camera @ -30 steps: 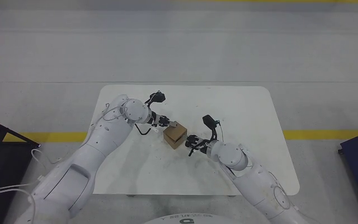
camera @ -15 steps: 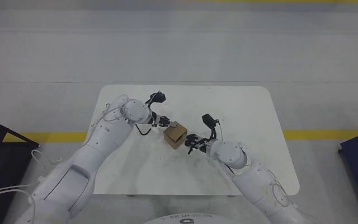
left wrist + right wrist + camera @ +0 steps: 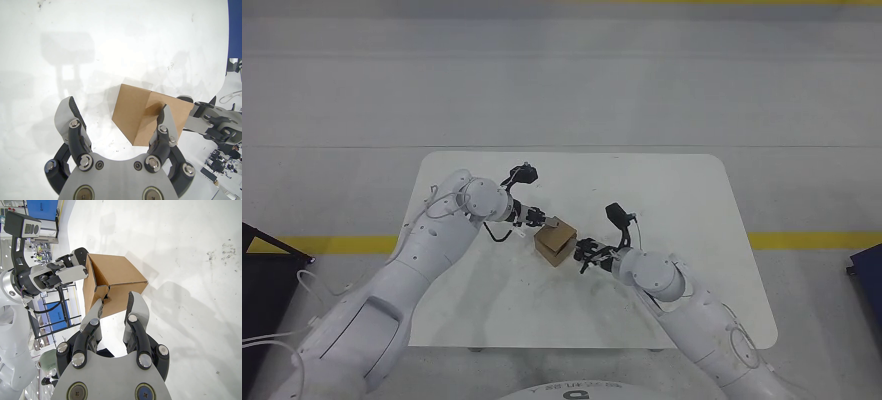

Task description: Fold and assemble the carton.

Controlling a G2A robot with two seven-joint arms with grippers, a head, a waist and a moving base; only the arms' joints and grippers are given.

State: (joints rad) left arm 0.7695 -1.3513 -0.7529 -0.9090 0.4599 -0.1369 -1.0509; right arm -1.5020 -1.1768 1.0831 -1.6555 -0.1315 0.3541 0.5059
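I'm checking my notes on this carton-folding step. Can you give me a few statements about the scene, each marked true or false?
1. The carton lies flat and unfolded on the table. False: it stands up in a box shape.
2. The left end effector and the right end effector are at opposite sides of the carton. True.
3. The left end effector is shut tight. False: its fingers are spread wide, and one touches the carton.
4. The table holds just one carton. True.
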